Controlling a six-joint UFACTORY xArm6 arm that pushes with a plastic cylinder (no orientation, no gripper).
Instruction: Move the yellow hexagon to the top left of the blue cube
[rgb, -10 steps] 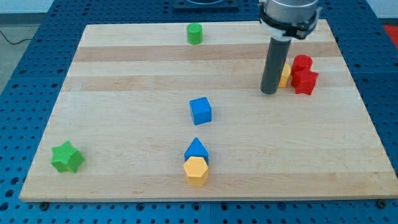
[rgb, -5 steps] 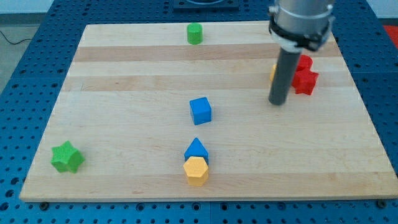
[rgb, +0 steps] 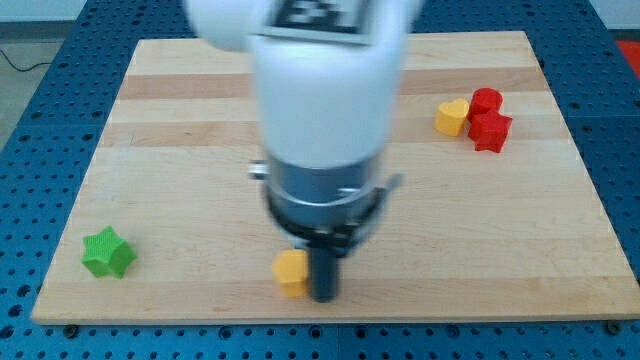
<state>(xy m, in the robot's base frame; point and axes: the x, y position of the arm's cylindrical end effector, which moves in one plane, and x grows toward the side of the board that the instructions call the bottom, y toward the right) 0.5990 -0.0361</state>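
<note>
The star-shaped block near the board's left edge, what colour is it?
Green. The star block shows clearly in the camera view, low at the view's left.

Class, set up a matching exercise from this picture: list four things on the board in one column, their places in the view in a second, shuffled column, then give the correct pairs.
Things:
1. green star
2. yellow hexagon
3. yellow heart
4. my tip

Places:
A. upper right, just left of the two red blocks
B. bottom centre, right beside the yellow hexagon on its right
C. lower left of the board
D. bottom centre, directly left of the dark rod

Pairs: 1-C, 2-D, 3-A, 4-B
</note>
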